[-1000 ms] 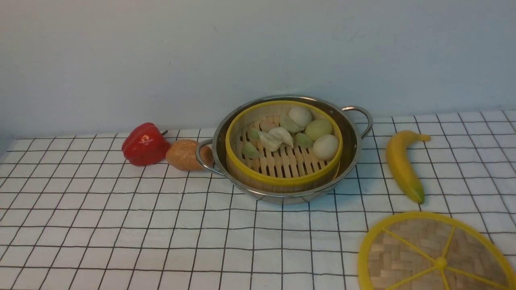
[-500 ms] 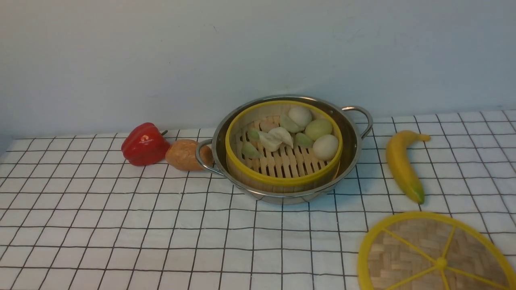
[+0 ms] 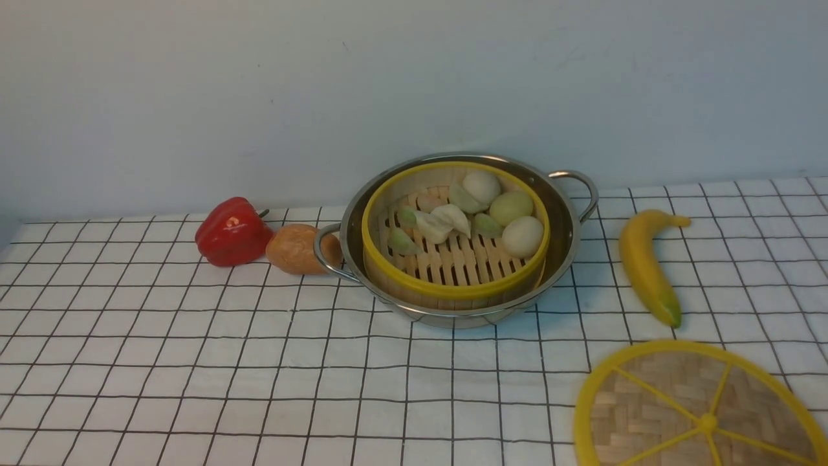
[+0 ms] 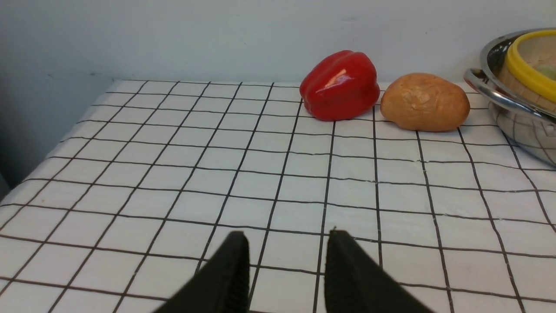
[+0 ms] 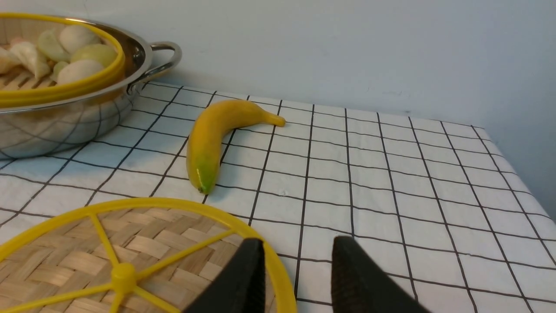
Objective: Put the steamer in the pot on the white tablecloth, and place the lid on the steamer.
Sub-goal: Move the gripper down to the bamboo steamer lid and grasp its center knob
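Observation:
The steamer [image 3: 455, 259], a bamboo basket with a yellow rim holding pale dumplings and buns, sits inside the shiny steel pot [image 3: 561, 226] on the white tablecloth [image 3: 194, 362]. The lid [image 3: 695, 408], a flat woven disc with yellow spokes, lies on the cloth at the front right. In the right wrist view my right gripper [image 5: 295, 243] hovers open at the lid's [image 5: 108, 256] near rim, one finger over the rim, nothing between the fingers. My left gripper [image 4: 286, 237] stands open above bare cloth, well short of the pot [image 4: 517, 117]. Neither gripper shows in the front view.
A red bell pepper [image 3: 233, 232] and a brown potato [image 3: 299, 248] lie just left of the pot's handle. A yellow banana [image 3: 647, 265] lies between the pot and the lid. A pale wall rises right behind the table.

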